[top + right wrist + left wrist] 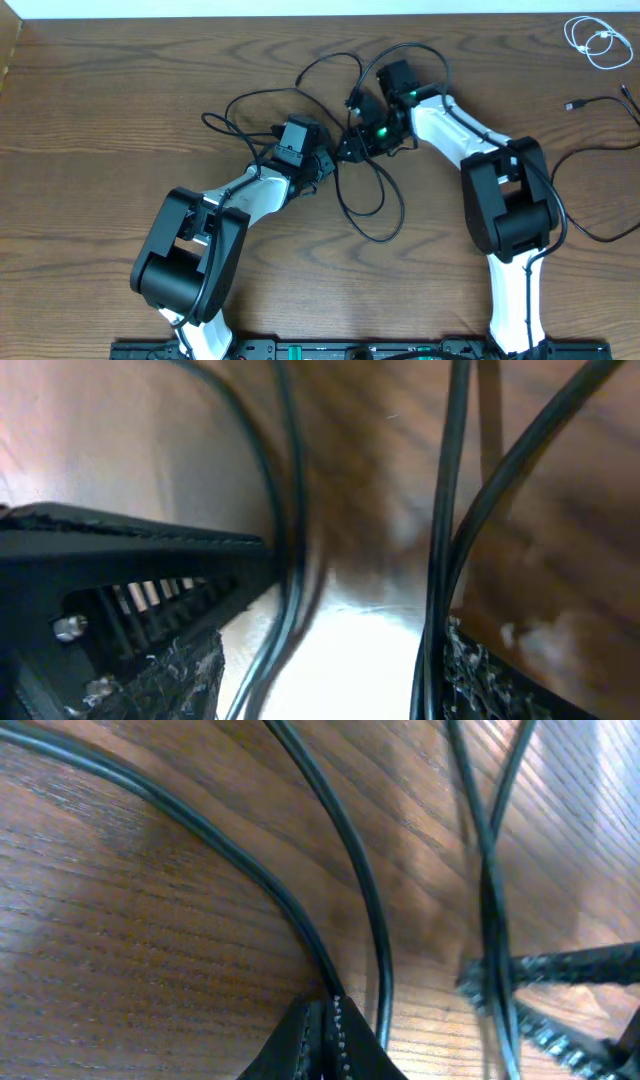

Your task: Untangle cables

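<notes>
Left gripper (325, 1030) is pinched closed on one of the black cables (372, 910) in the tangle at mid-table (100, 100). Just beyond, right gripper (330, 660) stands with fingers apart, strands running between them. Far right corner: the white cable (597, 42), coiled, well apart.

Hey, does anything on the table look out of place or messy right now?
Yes, the black cables stand out: they are snarled at the centre, with loops crossing over one another. The white cable lies coiled on its own at the far right corner. Nothing looks spilled or damaged.
</notes>
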Available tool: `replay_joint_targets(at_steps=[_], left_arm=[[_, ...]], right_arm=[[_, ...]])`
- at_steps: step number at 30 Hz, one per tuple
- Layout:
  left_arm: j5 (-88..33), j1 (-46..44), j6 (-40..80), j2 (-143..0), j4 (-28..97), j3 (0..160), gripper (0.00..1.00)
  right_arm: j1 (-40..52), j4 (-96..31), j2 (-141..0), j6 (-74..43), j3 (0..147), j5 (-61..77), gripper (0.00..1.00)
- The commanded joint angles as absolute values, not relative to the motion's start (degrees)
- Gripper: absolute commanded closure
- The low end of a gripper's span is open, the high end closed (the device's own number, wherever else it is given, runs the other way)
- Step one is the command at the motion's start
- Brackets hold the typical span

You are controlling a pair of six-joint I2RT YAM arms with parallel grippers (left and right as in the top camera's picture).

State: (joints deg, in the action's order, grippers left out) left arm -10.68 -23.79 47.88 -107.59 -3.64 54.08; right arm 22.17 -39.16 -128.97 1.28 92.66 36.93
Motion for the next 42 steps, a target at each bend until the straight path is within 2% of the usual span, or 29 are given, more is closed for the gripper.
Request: replay_joint_targets(at_steps=[1, 4, 9, 16, 21, 29, 37, 42], left_arm=[[-11.4, -24.0, 48.9, -108.7, -4.1, 53.4, 0.93], [-11.7, -23.8, 49.1, -108.7, -5.6, 53.4, 0.92], [-15.4, -22.4, 52.9, -108.7, -7.0, 53.4, 0.92], [-24.7, -18.3, 54.0, -108.6, -8.0, 53.4, 0.92], [-25.6, -14.7, 53.2, -108.5, -7.9, 53.4, 0.93], [-35.5, -6.9, 53.3, -108.6, -8.3, 53.4, 0.92], [-39.9, -5.5, 54.4, -108.6, -8.3, 53.4, 0.93], [-39.9, -5.5, 54.8, -108.6, -8.1, 53.4, 0.93]], right_arm=[[24.5, -40.2, -130.9, 2.4, 91.1, 35.6, 0.36], [26.3, -40.3, -130.9, 1.9, 91.1, 34.8, 0.45], [28.6, -39.4, -130.9, -6.6, 91.1, 26.7, 0.43], [29.9, -38.0, -130.9, -11.9, 91.1, 26.7, 0.43], [31.2, -36.7, -131.0, -13.5, 91.1, 25.6, 0.46], [36.1, -33.8, -132.4, -17.6, 91.1, 13.8, 0.47], [37.7, -28.4, -133.1, -33.7, 91.1, 10.3, 0.47], [38.0, -24.6, -133.1, -38.3, 91.1, 11.3, 0.48]])
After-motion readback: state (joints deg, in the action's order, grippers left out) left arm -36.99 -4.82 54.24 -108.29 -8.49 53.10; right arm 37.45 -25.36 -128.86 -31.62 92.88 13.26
